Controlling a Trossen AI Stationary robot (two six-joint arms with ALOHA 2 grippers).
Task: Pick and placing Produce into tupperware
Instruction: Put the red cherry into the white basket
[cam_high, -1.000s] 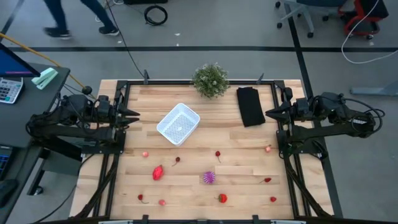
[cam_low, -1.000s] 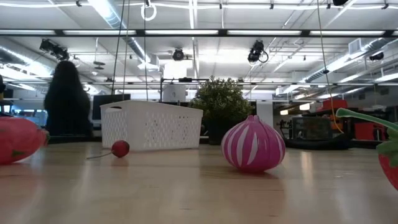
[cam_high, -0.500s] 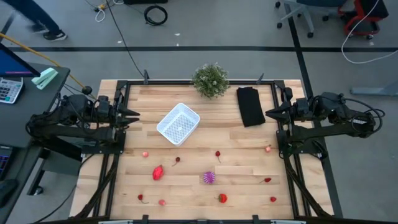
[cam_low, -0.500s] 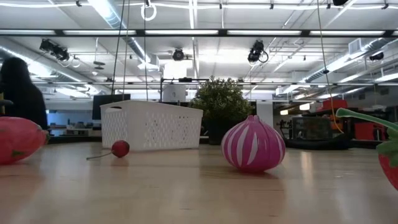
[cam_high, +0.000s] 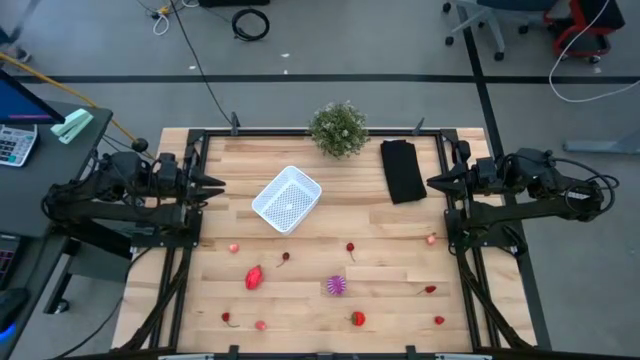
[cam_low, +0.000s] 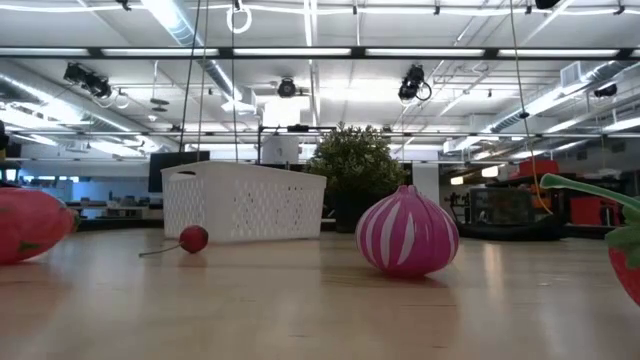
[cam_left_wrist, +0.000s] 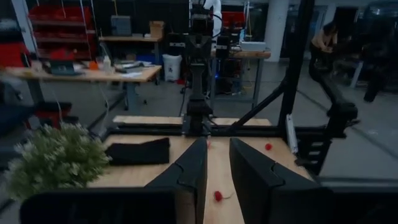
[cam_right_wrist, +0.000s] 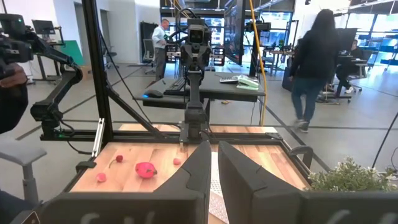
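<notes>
The table (cam_high: 390, 240) is pale planked wood with a smooth, faintly sheeny top; the tupperware (cam_high: 287, 198) looks like white perforated plastic, matt; the striped pink onion (cam_low: 407, 231) is glossy and smooth; the folded cloth (cam_high: 402, 170) is matt black fabric; the table's frame (cam_high: 300, 134) is dark metal.

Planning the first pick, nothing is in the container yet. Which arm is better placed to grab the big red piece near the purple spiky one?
Probably the left. The big red piece lies left of the table's middle, nearer the left gripper; the right gripper waits across the table.
</notes>
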